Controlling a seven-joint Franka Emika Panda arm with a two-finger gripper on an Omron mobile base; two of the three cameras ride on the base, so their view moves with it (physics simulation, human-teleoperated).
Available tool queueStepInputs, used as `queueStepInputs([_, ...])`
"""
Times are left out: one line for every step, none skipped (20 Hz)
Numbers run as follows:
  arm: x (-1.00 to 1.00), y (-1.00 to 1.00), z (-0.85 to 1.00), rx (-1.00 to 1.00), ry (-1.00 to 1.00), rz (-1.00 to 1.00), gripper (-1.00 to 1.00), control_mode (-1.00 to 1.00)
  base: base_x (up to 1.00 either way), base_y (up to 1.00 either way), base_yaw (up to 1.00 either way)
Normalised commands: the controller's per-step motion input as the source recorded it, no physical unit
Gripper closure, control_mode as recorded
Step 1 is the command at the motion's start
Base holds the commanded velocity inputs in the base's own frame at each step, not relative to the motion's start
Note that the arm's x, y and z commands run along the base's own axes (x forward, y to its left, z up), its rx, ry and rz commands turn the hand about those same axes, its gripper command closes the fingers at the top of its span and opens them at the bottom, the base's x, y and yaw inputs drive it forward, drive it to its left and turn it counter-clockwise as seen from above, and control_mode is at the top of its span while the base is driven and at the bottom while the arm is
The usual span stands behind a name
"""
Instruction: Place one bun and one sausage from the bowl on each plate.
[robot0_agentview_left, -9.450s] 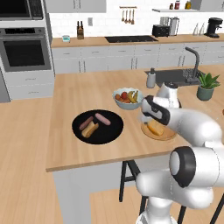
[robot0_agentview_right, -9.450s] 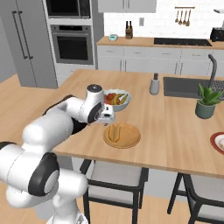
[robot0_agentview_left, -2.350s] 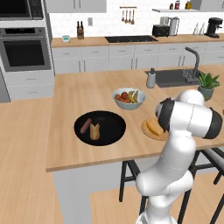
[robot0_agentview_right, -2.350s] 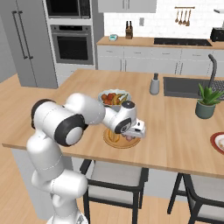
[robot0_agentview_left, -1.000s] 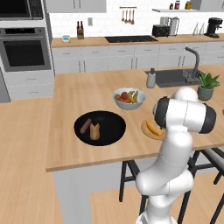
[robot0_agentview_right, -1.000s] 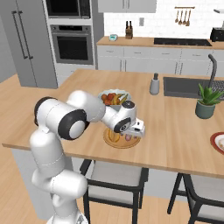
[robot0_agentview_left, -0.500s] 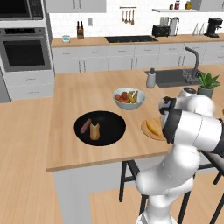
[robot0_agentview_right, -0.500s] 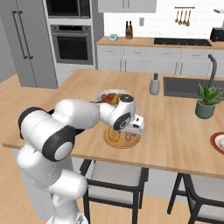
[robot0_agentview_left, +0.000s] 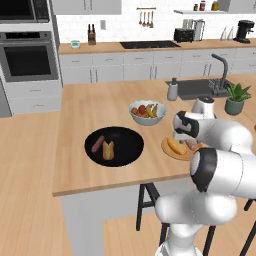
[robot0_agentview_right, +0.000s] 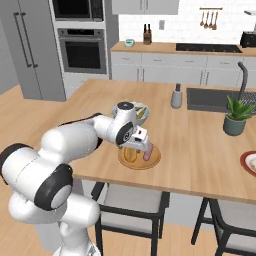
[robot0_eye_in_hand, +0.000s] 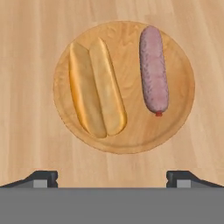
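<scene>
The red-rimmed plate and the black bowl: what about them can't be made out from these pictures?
- Red-rimmed plate, right base view: cut off by the right edge, so its contents cannot be told.
- Black bowl, left base view: a sausage and a bun show, too small for detail.
- Wooden plate, left base view: partly behind the arm.

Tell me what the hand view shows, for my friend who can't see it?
A round wooden plate sits on a wooden counter, seen from straight above. On it lie a split bun and, apart from it, a pinkish sausage. The open gripper has its two dark fingertips at the bottom edge.
</scene>
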Motion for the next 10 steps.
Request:
queueStepInputs([-0.03, 0.79, 0.31, 0.0, 0.07, 0.0, -1.0, -1.0, 0.0, 0.0, 0.0])
queueStepInputs([-0.02, 0.71, 0.28, 0.0, 0.08, 0.0, -1.0, -1.0, 0.0, 0.0, 0.0])
queueStepInputs([-0.04, 0.69, 0.22, 0.0, 0.07, 0.0, -1.0, -1.0, 0.0, 0.0, 0.0])
queueStepInputs([0.0, 0.74, 0.21, 0.0, 0.07, 0.0, -1.0, -1.0, 0.0, 0.0, 0.0])
queueStepInputs([0.0, 0.7, 0.19, 0.0, 0.07, 0.0, -1.0, -1.0, 0.0, 0.0, 0.0])
queueStepInputs([0.0, 0.68, 0.14, 0.0, 0.07, 0.0, -1.0, -1.0, 0.0, 0.0, 0.0])
queueStepInputs([0.0, 0.68, 0.1, 0.0, 0.08, 0.0, -1.0, -1.0, 0.0, 0.0, 0.0])
queueStepInputs([0.0, 0.66, 0.09, 0.0, 0.07, 0.0, -1.0, -1.0, 0.0, 0.0, 0.0])
queueStepInputs([0.0, 0.63, 0.06, 0.0, 0.07, 0.0, -1.0, -1.0, 0.0, 0.0, 0.0])
queueStepInputs([0.0, 0.71, 0.04, 0.0, 0.07, 0.0, -1.0, -1.0, 0.0, 0.0, 0.0])
